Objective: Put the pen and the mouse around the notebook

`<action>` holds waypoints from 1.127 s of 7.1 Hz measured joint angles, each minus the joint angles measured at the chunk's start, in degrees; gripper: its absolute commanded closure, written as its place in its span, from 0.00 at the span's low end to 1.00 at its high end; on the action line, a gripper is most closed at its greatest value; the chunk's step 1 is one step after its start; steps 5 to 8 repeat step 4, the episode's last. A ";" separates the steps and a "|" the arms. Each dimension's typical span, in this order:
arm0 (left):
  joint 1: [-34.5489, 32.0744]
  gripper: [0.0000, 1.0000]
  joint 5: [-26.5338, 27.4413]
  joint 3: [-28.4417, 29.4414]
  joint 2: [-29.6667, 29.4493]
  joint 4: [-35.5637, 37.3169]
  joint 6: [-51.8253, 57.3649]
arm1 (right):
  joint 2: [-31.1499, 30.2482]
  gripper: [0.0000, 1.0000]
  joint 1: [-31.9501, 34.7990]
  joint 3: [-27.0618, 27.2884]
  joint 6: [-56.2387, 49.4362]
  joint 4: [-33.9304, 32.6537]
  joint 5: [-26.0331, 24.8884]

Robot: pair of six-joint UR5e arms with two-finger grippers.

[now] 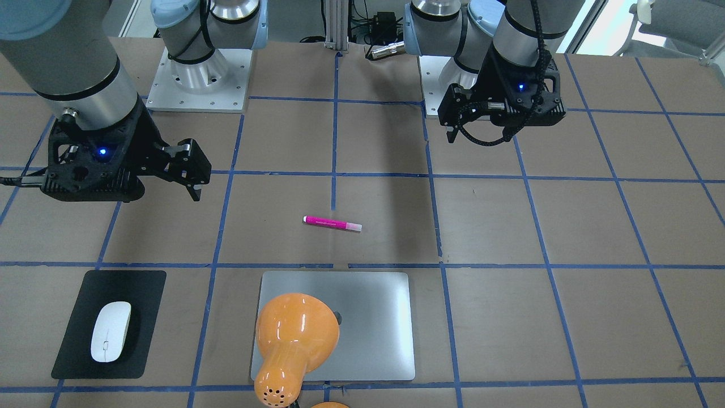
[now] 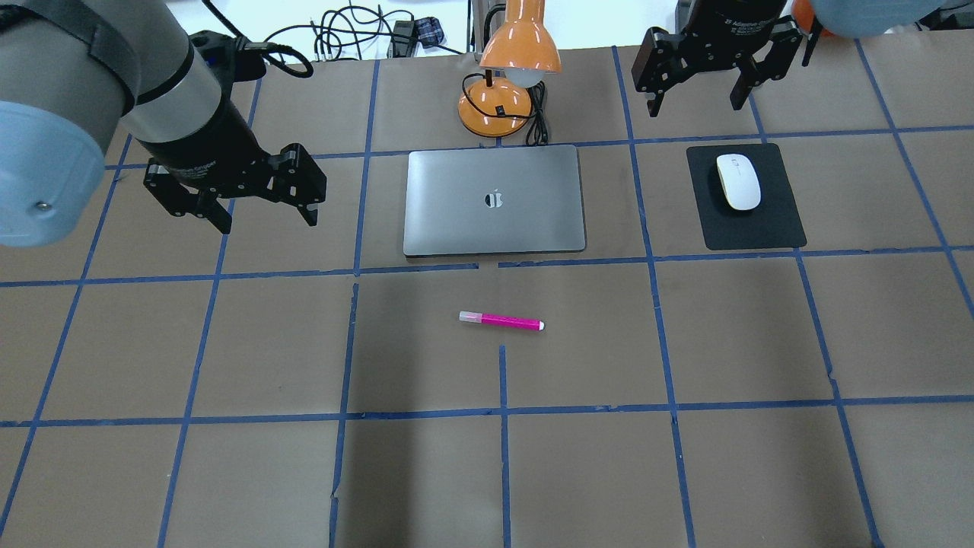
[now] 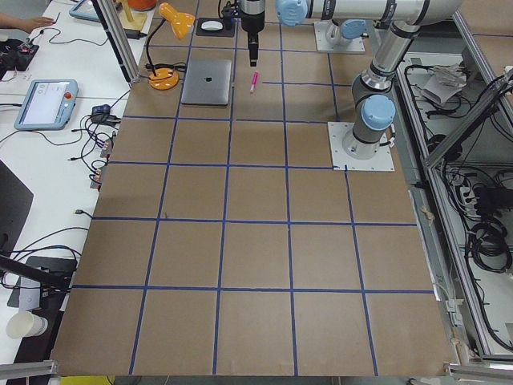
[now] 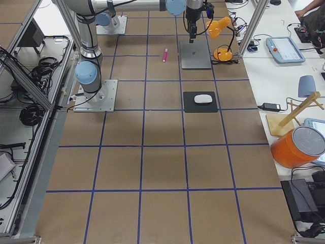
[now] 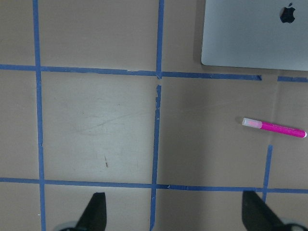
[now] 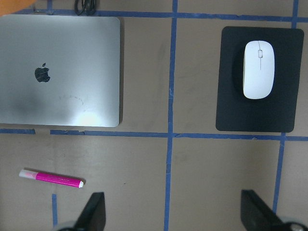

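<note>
The pink pen [image 2: 501, 321] lies flat on the table in front of the closed silver notebook [image 2: 456, 205], a short gap away. On the robot's right of the notebook, the white mouse [image 2: 738, 181] rests on a black mat [image 2: 776, 228]. My left gripper [image 2: 268, 221] hangs open and empty above the table, left of the notebook. Its wrist view shows the pen [image 5: 274, 128] to the right and a notebook corner [image 5: 250, 38]. My right gripper [image 2: 696, 106] is open and empty, raised near the mouse. Its wrist view shows the mouse [image 6: 259, 70], notebook [image 6: 72, 57] and pen [image 6: 51, 177].
An orange desk lamp [image 2: 521, 46] stands just behind the notebook, its shade leaning over the far edge, with a black cord beside its base. Blue tape lines grid the brown tabletop. The side views show desks with devices beyond the far table edge.
</note>
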 measured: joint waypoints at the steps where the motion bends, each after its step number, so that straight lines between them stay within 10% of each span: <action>1: 0.02 0.00 0.04 0.00 0.05 0.06 0.03 | 0.15 0.00 0.04 0.00 -0.01 -0.02 1.35; 8: 0.03 0.00 0.13 -0.01 0.17 0.07 0.05 | 0.36 0.00 0.07 0.00 0.07 -0.06 4.09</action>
